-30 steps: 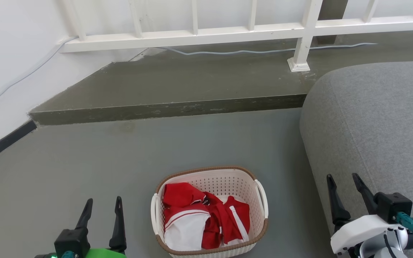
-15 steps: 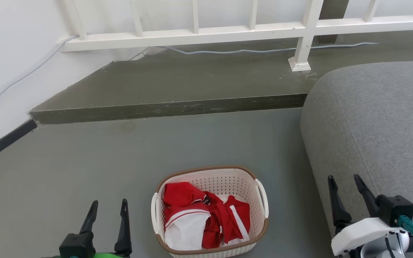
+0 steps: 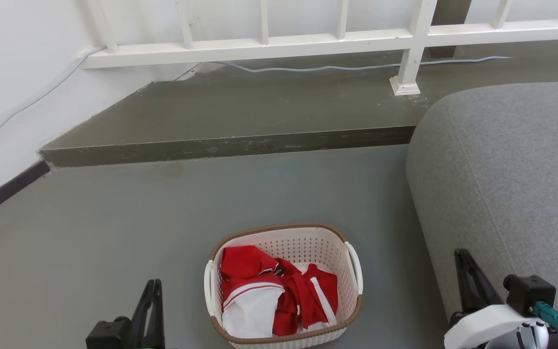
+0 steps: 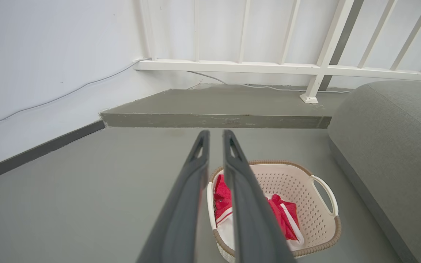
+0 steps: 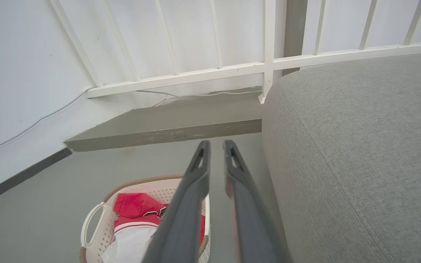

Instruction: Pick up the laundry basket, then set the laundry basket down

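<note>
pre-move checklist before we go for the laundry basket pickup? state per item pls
1. Upright: the laundry basket stands on the floor: ok.
2. Grip points free: left handle and right handle are clear of cloth: ok.
3. Load contained: red and white clothes lie inside the rim: ok.
4. Open for a handle: left gripper has its fingers together, apart from the basket: not ok.
5. Same for the right gripper, fingers together beside the grey sofa: not ok.
6. Load light enough for a handle lift: cannot tell.
</note>
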